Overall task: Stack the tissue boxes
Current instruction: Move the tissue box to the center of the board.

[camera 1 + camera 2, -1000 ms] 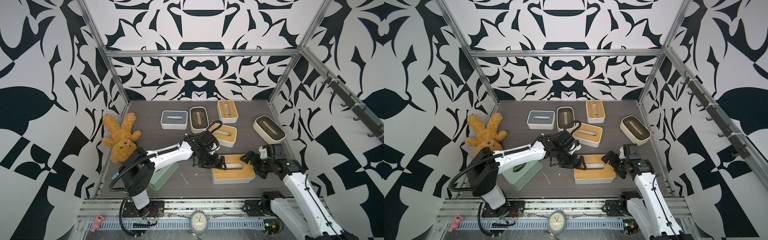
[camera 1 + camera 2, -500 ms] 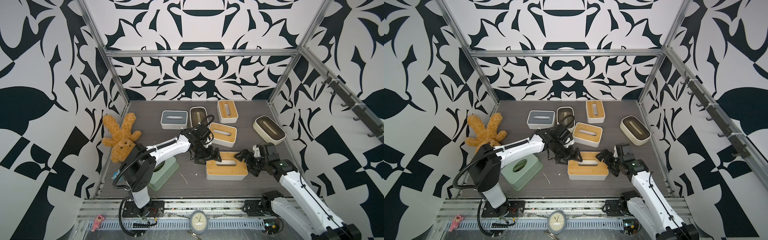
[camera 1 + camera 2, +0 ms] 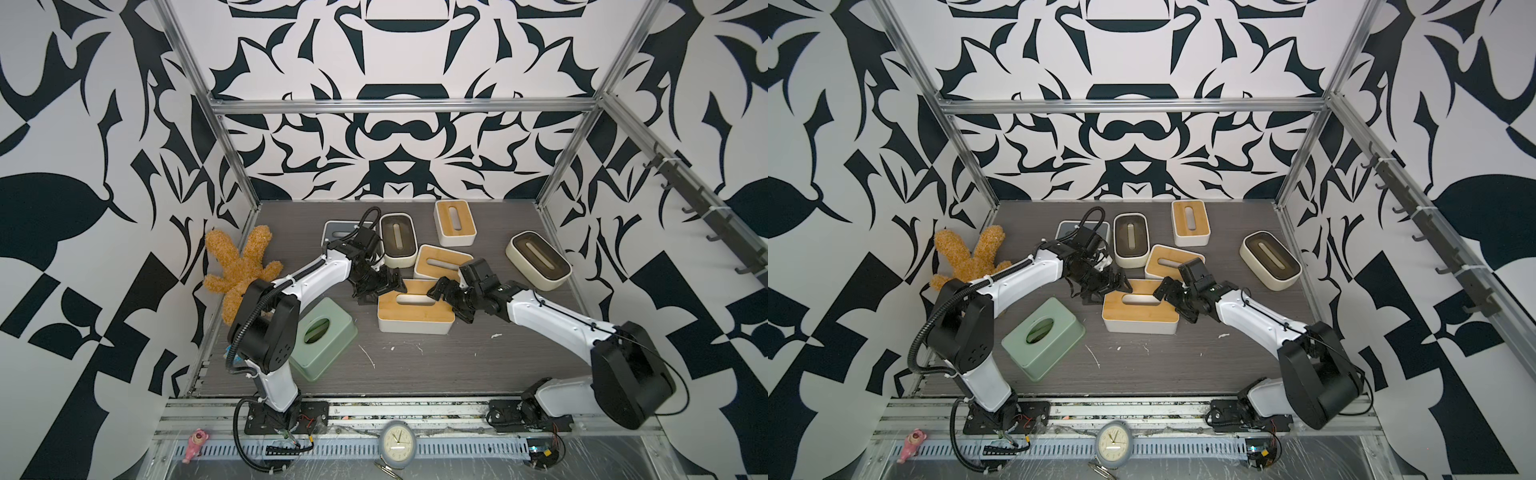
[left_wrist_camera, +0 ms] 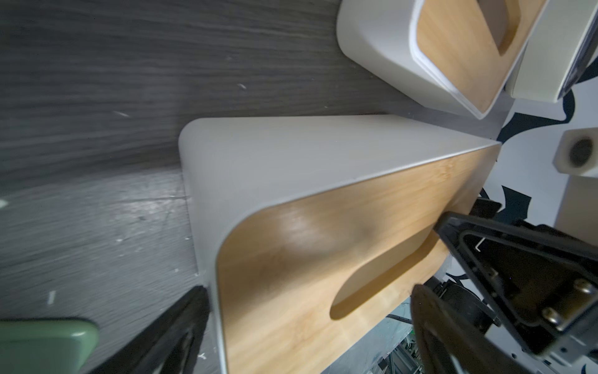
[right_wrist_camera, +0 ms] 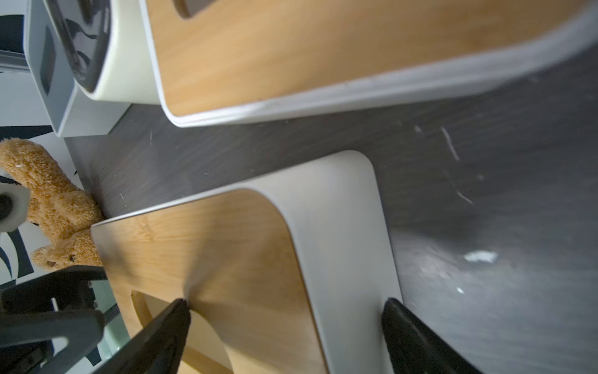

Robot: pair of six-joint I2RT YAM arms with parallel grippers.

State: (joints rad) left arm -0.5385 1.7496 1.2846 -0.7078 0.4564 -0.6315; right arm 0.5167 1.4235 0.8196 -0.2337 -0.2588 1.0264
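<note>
Bamboo-lidded box (image 3: 415, 315) lies between left pincer (image 3: 377, 287) and right pincer (image 3: 449, 302), both spread wide.

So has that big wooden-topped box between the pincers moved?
Yes: the wooden-topped box has moved away from the clock, toward the mint green box.

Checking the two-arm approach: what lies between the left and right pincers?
The front bamboo-lidded tissue box: left pincer at one short end, right pincer at the other. Both top views show it.
</note>
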